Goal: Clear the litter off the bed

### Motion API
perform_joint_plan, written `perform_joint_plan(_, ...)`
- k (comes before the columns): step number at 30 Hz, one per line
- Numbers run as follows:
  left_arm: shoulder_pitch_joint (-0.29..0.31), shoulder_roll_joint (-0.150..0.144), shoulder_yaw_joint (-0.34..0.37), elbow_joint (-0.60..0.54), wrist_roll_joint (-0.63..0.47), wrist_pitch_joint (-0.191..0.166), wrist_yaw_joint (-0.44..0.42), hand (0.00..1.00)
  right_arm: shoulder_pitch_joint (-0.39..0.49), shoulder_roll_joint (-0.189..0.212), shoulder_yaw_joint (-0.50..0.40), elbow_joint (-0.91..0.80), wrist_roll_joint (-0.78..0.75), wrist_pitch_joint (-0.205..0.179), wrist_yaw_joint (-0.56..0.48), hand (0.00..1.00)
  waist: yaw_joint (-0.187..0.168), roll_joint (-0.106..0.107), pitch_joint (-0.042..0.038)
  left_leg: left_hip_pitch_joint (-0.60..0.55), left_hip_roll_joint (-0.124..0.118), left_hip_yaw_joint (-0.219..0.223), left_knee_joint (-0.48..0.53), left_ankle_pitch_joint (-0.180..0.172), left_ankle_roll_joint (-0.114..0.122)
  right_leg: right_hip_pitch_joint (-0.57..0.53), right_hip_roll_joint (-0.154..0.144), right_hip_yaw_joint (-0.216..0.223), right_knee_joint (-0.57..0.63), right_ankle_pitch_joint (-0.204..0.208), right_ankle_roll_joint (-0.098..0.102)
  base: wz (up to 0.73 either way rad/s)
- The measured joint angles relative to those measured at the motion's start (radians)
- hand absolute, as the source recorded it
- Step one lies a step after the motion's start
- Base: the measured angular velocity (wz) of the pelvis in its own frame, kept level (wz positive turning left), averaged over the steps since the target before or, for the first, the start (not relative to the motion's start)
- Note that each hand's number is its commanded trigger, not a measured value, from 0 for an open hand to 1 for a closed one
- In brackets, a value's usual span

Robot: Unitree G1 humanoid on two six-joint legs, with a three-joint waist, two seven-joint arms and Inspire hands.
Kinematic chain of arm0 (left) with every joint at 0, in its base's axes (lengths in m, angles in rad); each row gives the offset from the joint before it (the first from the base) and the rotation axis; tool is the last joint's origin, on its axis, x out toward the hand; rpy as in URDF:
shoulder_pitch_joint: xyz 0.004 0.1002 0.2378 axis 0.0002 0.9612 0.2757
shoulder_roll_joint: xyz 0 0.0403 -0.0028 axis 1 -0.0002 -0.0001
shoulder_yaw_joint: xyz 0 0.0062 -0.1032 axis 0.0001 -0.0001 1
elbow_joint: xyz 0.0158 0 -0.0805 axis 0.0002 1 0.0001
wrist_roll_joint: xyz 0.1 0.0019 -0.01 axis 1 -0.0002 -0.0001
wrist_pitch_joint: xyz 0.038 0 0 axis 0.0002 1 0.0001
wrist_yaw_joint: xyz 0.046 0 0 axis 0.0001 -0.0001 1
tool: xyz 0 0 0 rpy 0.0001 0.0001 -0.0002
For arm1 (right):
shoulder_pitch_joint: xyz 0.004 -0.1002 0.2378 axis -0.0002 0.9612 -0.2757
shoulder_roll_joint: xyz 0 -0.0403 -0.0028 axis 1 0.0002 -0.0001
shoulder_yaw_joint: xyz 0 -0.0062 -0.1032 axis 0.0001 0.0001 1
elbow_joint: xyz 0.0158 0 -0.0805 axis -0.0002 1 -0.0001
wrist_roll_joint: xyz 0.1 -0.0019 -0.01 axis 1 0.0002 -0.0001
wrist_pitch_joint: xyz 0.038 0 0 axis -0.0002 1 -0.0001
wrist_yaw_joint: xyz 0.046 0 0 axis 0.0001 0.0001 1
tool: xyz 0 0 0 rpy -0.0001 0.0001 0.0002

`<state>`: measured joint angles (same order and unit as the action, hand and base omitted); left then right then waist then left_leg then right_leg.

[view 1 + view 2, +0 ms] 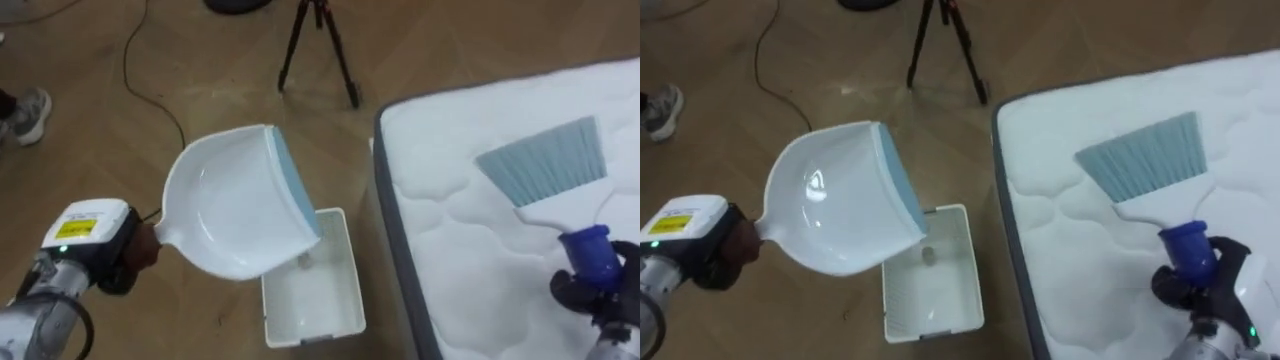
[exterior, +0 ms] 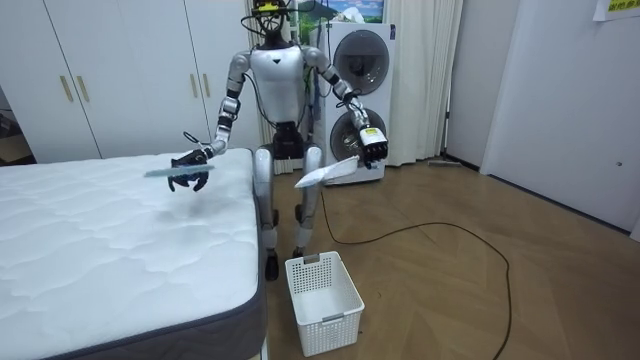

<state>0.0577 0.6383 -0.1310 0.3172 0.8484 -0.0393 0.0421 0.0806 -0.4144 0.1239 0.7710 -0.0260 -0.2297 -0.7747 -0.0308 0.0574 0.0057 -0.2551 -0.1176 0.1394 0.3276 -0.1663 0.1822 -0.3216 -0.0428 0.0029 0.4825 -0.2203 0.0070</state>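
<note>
Left hand (image 1: 130, 255): fingers clenched on the handle of the white dustpan (image 1: 235, 205), which is raised and tilted, blue lip toward the white basket (image 1: 355, 290) on the floor beside the bed (image 1: 470, 260). Right hand (image 1: 590, 295): fingers grasping the blue handle of the brush (image 1: 545, 160), bristles fanned over the mattress near its corner. Beyond, a tripod (image 1: 320, 45) and a person's shoe (image 1: 30, 115).
</note>
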Motion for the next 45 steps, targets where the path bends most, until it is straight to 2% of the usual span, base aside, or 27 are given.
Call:
perform_joint_plan(2,0.000,-0.003,0.000,-0.004,-0.063,-0.013,0.006,1.00,0.017,0.000,0.000,-0.012,0.001,0.000,0.000,0.00,-0.005,-0.005,-0.0002,0.010,0.006,0.011,0.000,-0.007,0.002,0.009,0.005,0.007,-0.010,0.004,0.002,-0.22)
perform_joint_plan(4,0.000,-0.030,0.007,-0.010,-0.156,-0.017,0.022,1.00,0.035,0.005,0.001,-0.027,0.001,0.001,0.001,0.00,-0.002,-0.005,0.0000,0.018,0.021,0.036,-0.007,-0.011,0.004,0.023,0.021,0.029,-0.039,0.025,0.005,-0.37)
perform_joint_plan(8,0.000,-0.062,0.014,-0.025,-0.200,-0.034,0.039,1.00,0.071,0.010,0.001,-0.086,-0.006,-0.002,0.011,0.00,0.009,-0.011,0.0012,0.043,0.039,0.103,-0.019,-0.026,0.009,0.023,0.031,0.047,-0.052,0.040,0.007,-0.58)
perform_joint_plan(10,0.000,-0.099,0.015,-0.045,-0.234,-0.035,0.049,1.00,0.063,0.015,0.004,-0.088,0.007,-0.001,0.015,0.00,0.017,-0.013,0.0017,0.070,0.048,0.166,-0.038,-0.036,0.013,0.020,0.020,0.003,-0.052,0.052,0.004,-0.82)
perform_joint_plan(12,-0.001,-0.105,0.015,-0.068,-0.267,-0.055,0.066,1.00,0.053,0.024,0.009,-0.088,0.020,-0.001,0.016,0.00,0.021,-0.020,-0.0014,0.076,0.060,0.220,-0.047,-0.043,0.015,0.012,0.016,-0.036,-0.053,0.072,-0.003,-0.92)
perform_joint_plan(14,-0.005,-0.109,0.016,-0.085,-0.314,-0.072,0.081,1.00,0.041,0.025,0.011,-0.085,0.020,-0.001,0.018,0.00,0.034,-0.026,0.0003,0.089,0.072,0.279,-0.064,-0.044,0.016,0.006,0.016,-0.060,-0.073,0.099,-0.008,-1.03)
perform_joint_plan(17,-0.017,-0.152,0.016,-0.090,-0.355,-0.077,0.117,1.00,0.041,0.031,0.017,-0.074,0.024,-0.001,0.017,0.00,0.035,-0.038,0.0018,0.119,0.081,0.358,-0.098,-0.047,0.020,0.011,0.024,-0.078,-0.095,0.125,-0.008,-0.83)
perform_joint_plan(18,-0.015,-0.165,0.016,-0.090,-0.367,-0.080,0.132,1.00,0.039,0.038,0.023,-0.074,0.023,-0.001,0.017,0.00,0.044,-0.047,0.0019,0.125,0.087,0.402,-0.110,-0.048,0.020,0.006,0.013,-0.127,-0.073,0.122,-0.002,-0.92)
perform_joint_plan(19,-0.014,-0.177,0.015,-0.091,-0.367,-0.080,0.137,1.00,0.038,0.041,0.030,-0.074,0.022,-0.001,0.017,0.00,0.049,-0.049,0.0007,0.129,0.093,0.430,-0.116,-0.049,0.019,0.007,-0.010,-0.177,-0.025,0.097,0.019,-0.90)
perform_joint_plan(20,-0.014,-0.180,0.015,-0.095,-0.367,-0.080,0.139,1.00,0.038,0.044,0.030,-0.074,0.021,-0.001,0.017,0.00,0.048,-0.052,-0.0009,0.131,0.094,0.440,-0.120,-0.050,0.019,0.010,-0.024,-0.194,0.004,0.082,0.026,-0.72)
perform_joint_plan(22,-0.014,-0.184,0.015,-0.112,-0.372,-0.078,0.145,1.00,0.040,0.057,0.030,-0.074,0.020,-0.001,0.017,0.00,0.048,-0.061,-0.0001,0.133,0.103,0.493,-0.126,-0.050,0.020,0.058,-0.084,-0.253,0.070,0.031,0.043,-0.69)
perform_joint_plan(23,-0.014,-0.188,0.015,-0.112,-0.376,-0.077,0.146,1.00,0.039,0.059,0.030,-0.074,0.020,-0.001,0.017,0.00,0.052,-0.063,-0.0004,0.135,0.104,0.511,-0.129,-0.050,0.021,0.076,-0.101,-0.270,0.078,0.022,0.044,-0.82)
perform_joint_plan(25,-0.013,-0.205,0.011,-0.113,-0.382,-0.071,0.149,1.00,0.035,0.069,0.033,-0.074,0.022,-0.011,0.018,0.00,0.068,-0.068,-0.0003,0.148,0.105,0.584,-0.141,-0.050,0.021,0.153,-0.155,-0.333,0.071,0.004,0.055,-0.91)
perform_joint_plan(27,-0.007,-0.205,0.009,-0.115,-0.387,-0.071,0.151,1.00,0.034,0.072,0.058,-0.074,0.025,-0.025,0.025,0.00,0.085,-0.074,0.0025,0.158,0.106,0.648,-0.148,-0.052,0.018,0.204,-0.167,-0.367,0.046,-0.013,0.074,-1.03)
perform_joint_plan(30,-0.007,-0.205,0.007,-0.116,-0.388,-0.070,0.162,1.00,0.030,0.076,0.095,-0.072,0.027,-0.024,0.050,0.00,0.092,-0.078,0.0024,0.148,0.109,0.703,-0.133,-0.056,0.009,0.236,-0.167,-0.420,-0.074,-0.047,0.070,-0.82)
perform_joint_plan(32,-0.006,-0.208,0.005,-0.115,-0.406,-0.070,0.165,1.00,0.031,0.091,0.096,-0.070,0.027,-0.016,0.079,0.00,0.090,-0.076,0.0033,0.135,0.131,0.694,-0.081,-0.067,-0.036,0.230,-0.168,-0.402,-0.093,-0.057,0.063,-0.62)
perform_joint_plan(33,-0.005,-0.211,0.005,-0.115,-0.407,-0.070,0.166,1.00,0.036,0.104,0.096,-0.068,0.025,-0.010,0.089,0.00,0.092,-0.087,0.0036,0.125,0.129,0.599,-0.041,-0.058,-0.110,0.230,-0.171,-0.374,-0.108,-0.051,0.048,-0.83)
perform_joint_plan(34,0.003,-0.216,0.006,-0.115,-0.405,-0.070,0.175,1.00,0.031,0.102,0.091,-0.068,0.013,-0.010,0.102,0.00,0.107,-0.082,0.0066,0.119,0.117,0.449,-0.021,-0.052,-0.124,0.233,-0.164,-0.359,-0.121,-0.039,0.030,-1.04)
perform_joint_plan(35,0.012,-0.215,0.008,-0.115,-0.406,-0.070,0.181,1.00,0.026,0.104,0.090,-0.069,0.007,-0.010,0.105,0.00,0.115,-0.075,0.0041,0.119,0.114,0.405,-0.019,-0.051,-0.123,0.236,-0.159,-0.357,-0.127,-0.035,0.027,-1.19)
perform_joint_plan(36,0.024,-0.213,0.010,-0.114,-0.406,-0.063,0.184,1.00,0.025,0.106,0.090,-0.078,-0.012,-0.013,0.111,0.00,0.108,-0.067,0.0000,0.124,0.114,0.355,-0.025,-0.049,-0.118,0.253,-0.136,-0.352,-0.159,-0.026,0.036,-0.71)
perform_joint_plan(37,0.032,-0.213,0.008,-0.116,-0.405,-0.060,0.184,1.00,0.033,0.106,0.088,-0.088,-0.024,-0.018,0.113,0.00,0.089,-0.065,-0.0026,0.136,0.114,0.332,-0.039,-0.047,-0.117,0.270,-0.115,-0.344,-0.189,-0.013,0.048,-0.43)
perform_joint_plan(40,0.070,-0.218,0.007,-0.122,-0.407,-0.059,0.186,1.00,0.048,0.106,0.077,-0.121,-0.028,-0.019,0.131,0.00,0.047,-0.070,-0.0047,0.170,0.117,0.349,-0.077,-0.037,-0.109,0.268,-0.098,-0.291,-0.192,-0.005,0.046,-0.33)
perform_joint_plan(41,0.078,-0.223,0.007,-0.123,-0.407,-0.059,0.186,1.00,0.052,0.106,0.071,-0.126,-0.027,-0.019,0.135,0.00,0.048,-0.070,-0.0046,0.178,0.117,0.355,-0.077,-0.036,-0.108,0.267,-0.093,-0.268,-0.192,0.004,0.047,-0.66)
perform_joint_plan(42,0.097,-0.236,0.008,-0.129,-0.407,-0.059,0.186,1.00,0.067,0.106,0.056,-0.149,-0.027,-0.018,0.140,0.00,0.059,-0.070,-0.0045,0.194,0.115,0.345,-0.073,-0.036,-0.108,0.262,-0.082,-0.218,-0.188,0.024,0.048,-0.96)
perform_joint_plan(43,0.123,-0.241,0.009,-0.148,-0.409,-0.059,0.186,1.00,0.079,0.104,0.048,-0.171,-0.026,-0.018,0.144,0.00,0.069,-0.070,-0.0053,0.201,0.104,0.288,-0.069,-0.035,-0.110,0.250,-0.069,-0.166,-0.186,0.045,0.041,-1.05)
perform_joint_plan(44,0.134,-0.240,0.011,-0.156,-0.409,-0.059,0.186,1.00,0.079,0.104,0.048,-0.180,-0.026,-0.018,0.146,0.00,0.075,-0.067,-0.0053,0.202,0.095,0.235,-0.065,-0.035,-0.112,0.249,-0.059,-0.148,-0.187,0.050,0.032,-1.15)
perform_joint_plan(45,0.146,-0.241,0.013,-0.163,-0.408,-0.059,0.186,1.00,0.082,0.105,0.048,-0.197,-0.028,-0.018,0.155,0.00,0.084,-0.065,-0.0038,0.208,0.073,0.128,-0.061,-0.035,-0.118,0.247,-0.044,-0.112,-0.188,0.057,0.024,-0.93)
